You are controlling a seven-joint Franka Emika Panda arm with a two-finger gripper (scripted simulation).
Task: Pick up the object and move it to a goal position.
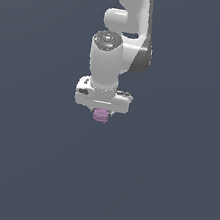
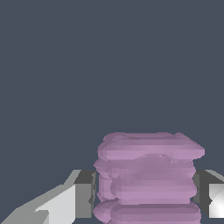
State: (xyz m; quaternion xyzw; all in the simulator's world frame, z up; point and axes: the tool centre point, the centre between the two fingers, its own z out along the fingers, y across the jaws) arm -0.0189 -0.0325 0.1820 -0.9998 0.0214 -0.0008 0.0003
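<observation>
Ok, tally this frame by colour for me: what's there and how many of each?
Pink-purple: 1, the ribbed lump sitting between the fingers of the claw.
White: 1, the robot arm with its claw.
Total: 2.

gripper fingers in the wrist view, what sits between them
The pink-purple ribbed object fills the gap between the two fingers of the gripper, touching or nearly touching both. The wrist view shows this best.
</observation>
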